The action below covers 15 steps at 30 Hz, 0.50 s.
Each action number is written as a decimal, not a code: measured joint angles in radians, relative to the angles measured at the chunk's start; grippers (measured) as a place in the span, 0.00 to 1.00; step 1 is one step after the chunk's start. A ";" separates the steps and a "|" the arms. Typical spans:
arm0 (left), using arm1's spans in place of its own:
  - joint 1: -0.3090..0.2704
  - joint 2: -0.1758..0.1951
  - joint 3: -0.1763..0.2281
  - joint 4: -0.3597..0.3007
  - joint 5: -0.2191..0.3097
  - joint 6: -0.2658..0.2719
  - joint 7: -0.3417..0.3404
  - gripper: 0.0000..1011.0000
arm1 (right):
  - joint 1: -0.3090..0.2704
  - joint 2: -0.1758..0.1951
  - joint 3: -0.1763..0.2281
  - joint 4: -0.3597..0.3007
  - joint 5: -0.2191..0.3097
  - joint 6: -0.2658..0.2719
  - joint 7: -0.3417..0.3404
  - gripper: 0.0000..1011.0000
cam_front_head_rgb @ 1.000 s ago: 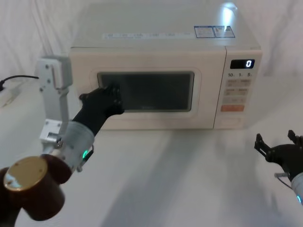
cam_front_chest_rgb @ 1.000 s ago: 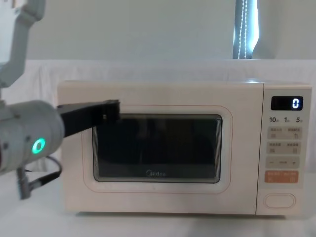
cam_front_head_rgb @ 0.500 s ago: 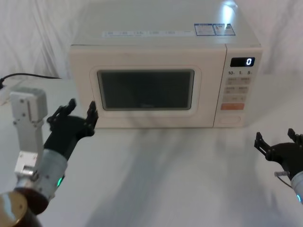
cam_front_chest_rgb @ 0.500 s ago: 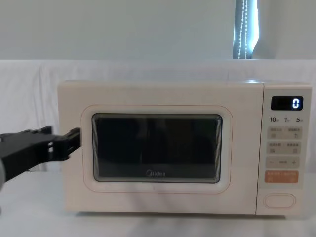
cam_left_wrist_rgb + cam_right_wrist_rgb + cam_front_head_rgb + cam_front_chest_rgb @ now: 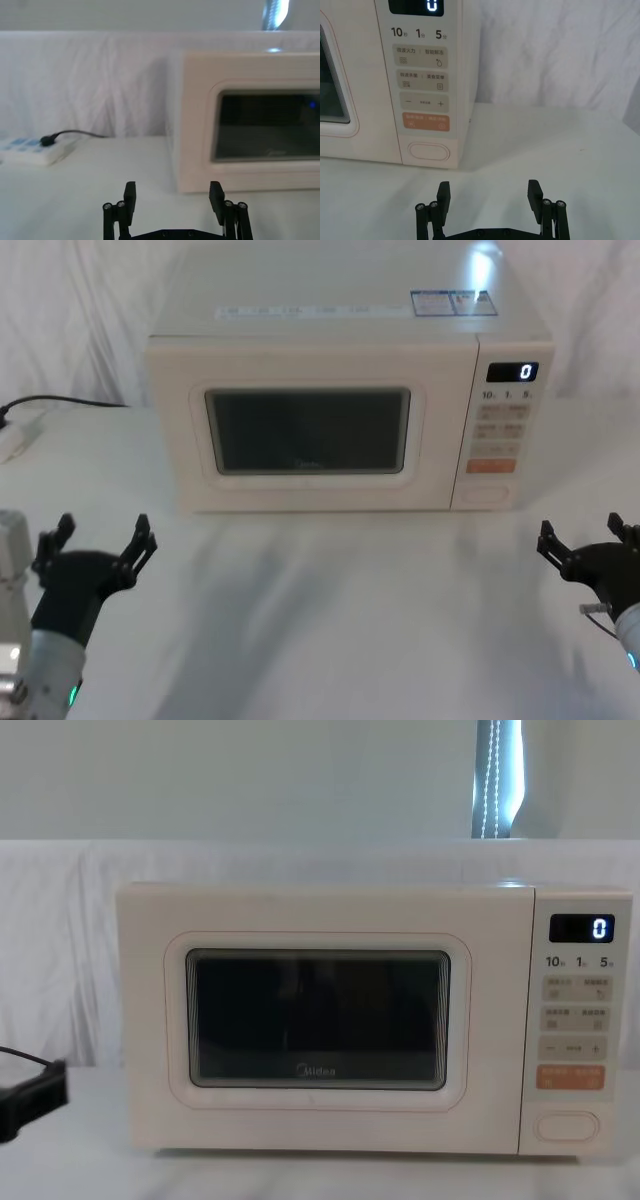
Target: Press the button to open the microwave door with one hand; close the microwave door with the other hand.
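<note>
one door (image 5: 310, 425), cream with a dark window, sits flush in the front of the microwave (image 5: 330, 315) at the back middle of the table (image 5: 330, 610), and the button (image 5: 487, 493) lies at the foot of the control panel (image 5: 505, 430) to its right, under the orange key (image 5: 490, 467). both grippers hang low over the table, well apart from the oven: the left gripper (image 5: 92, 545) in front of the door's left edge, fingers spread wide and holding nothing, the right gripper (image 5: 590, 540) in front of the panel's side, fingers likewise wide and bare.
</note>
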 joint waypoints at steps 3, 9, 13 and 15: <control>0.031 -0.008 -0.026 0.004 -0.004 -0.016 0.000 0.99 | 0.000 0.000 0.000 0.000 0.000 0.000 0.000 0.99; 0.062 -0.025 -0.062 0.017 -0.010 -0.036 -0.004 0.99 | 0.000 0.000 0.000 0.000 0.000 0.000 0.000 0.99; 0.069 -0.034 -0.073 0.028 -0.010 -0.044 -0.012 0.99 | 0.000 0.000 0.000 0.000 0.000 0.000 0.000 0.99; 0.069 -0.040 -0.078 0.036 -0.009 -0.046 -0.016 0.99 | 0.000 0.000 0.000 0.000 0.000 0.000 0.000 0.99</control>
